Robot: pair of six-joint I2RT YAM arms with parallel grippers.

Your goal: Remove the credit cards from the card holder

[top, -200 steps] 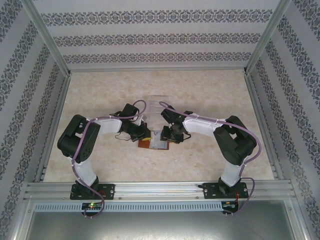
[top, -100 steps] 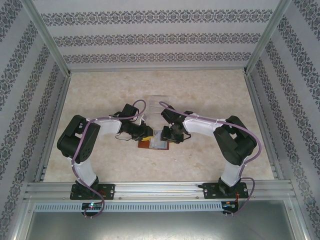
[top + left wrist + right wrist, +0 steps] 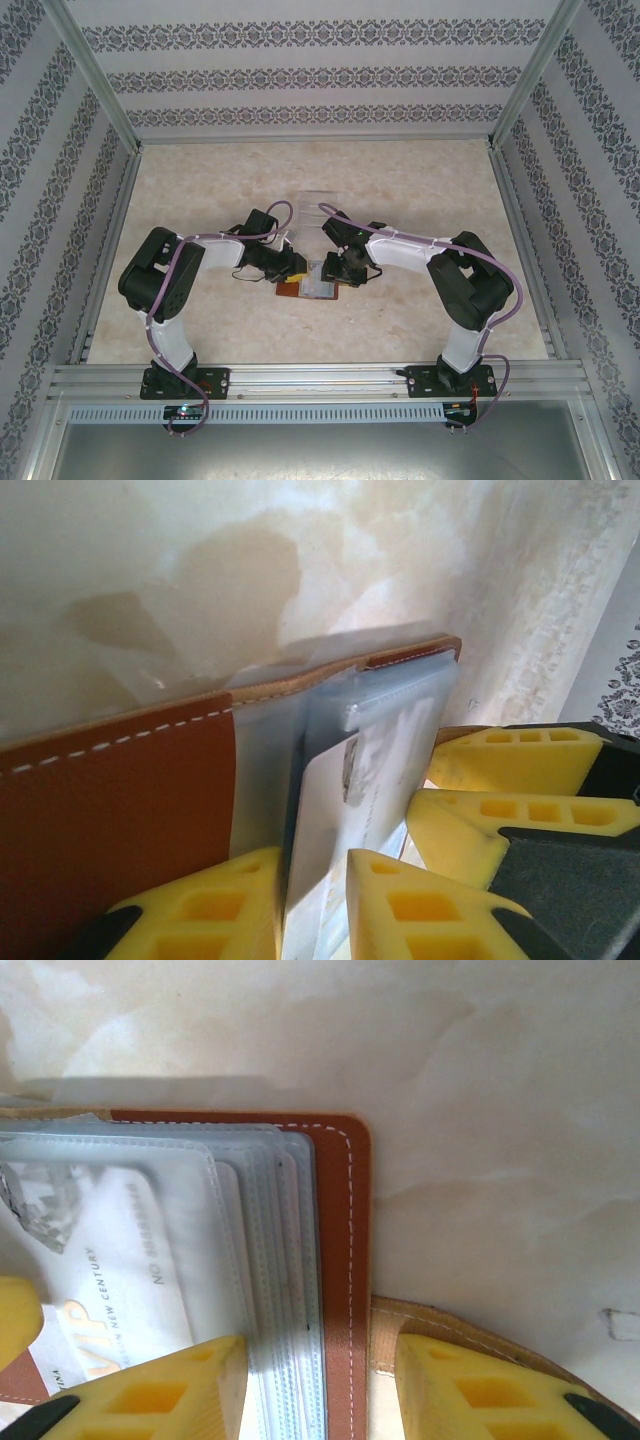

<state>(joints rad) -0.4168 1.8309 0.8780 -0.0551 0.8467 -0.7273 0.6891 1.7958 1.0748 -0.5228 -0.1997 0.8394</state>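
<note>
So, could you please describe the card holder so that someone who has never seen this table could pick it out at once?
On the marbled table, look near the middle, where the left gripper and right gripper converge. The card holder lies open beneath them, nearer the arm bases than the clear plastic tray. It alone is reddish-brown leather with white stitching and see-through sleeves.

Left arm point(image 3: 170, 335), right arm point(image 3: 461, 345): white links, black joints, purple cable point(image 3: 186, 252) on each. Fingers point(image 3: 505, 763) yellow, rectangular pockets, black mounts.
</note>
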